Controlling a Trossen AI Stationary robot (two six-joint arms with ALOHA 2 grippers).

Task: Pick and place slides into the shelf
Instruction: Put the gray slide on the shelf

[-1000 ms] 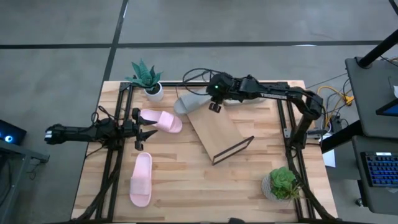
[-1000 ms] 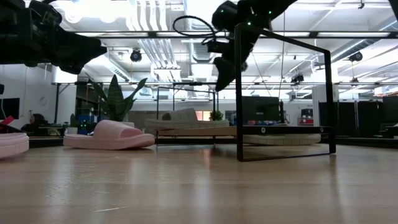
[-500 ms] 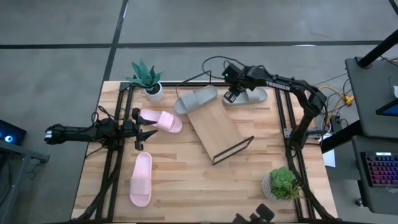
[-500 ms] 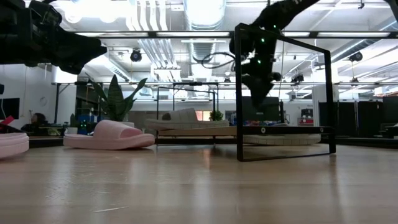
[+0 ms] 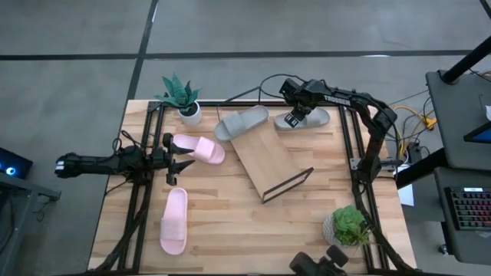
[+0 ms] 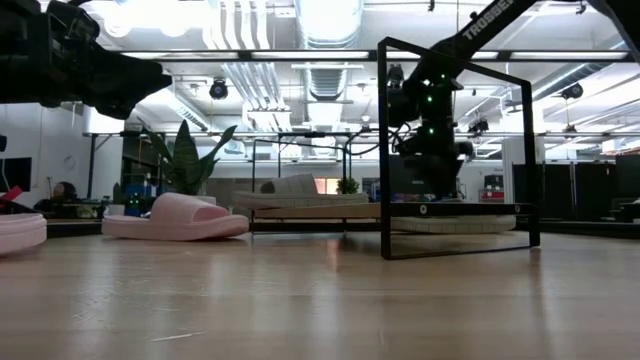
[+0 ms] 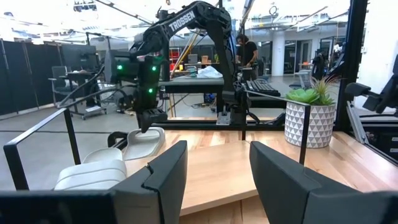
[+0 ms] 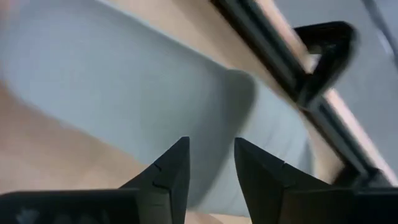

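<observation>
Two grey slides lie sole down near the table's far edge: one (image 5: 240,123) by the shelf's far end, one (image 5: 318,117) to its right. My right gripper (image 5: 294,119) hovers open, pointing steeply down, over the near end of the right grey slide (image 8: 155,81); I see no contact. The slanted wooden shelf (image 5: 270,157) stands mid-table on its black wire frame. Two pink slides lie at the left, one (image 5: 198,147) farther and one (image 5: 174,221) nearer. My left gripper (image 5: 178,159) waits open and level beside the farther pink slide.
A potted plant (image 5: 180,96) stands at the far left corner, another (image 5: 349,226) at the near right. Black frame rails (image 5: 349,153) run along the table's sides. Bare planks lie between the shelf and the near edge.
My right gripper has swung from over the shelf's far end toward the table's right edge, sunk lower and tipped to point more steeply down, ending over the right grey slide. The slides and the shelf have stayed where they were.
</observation>
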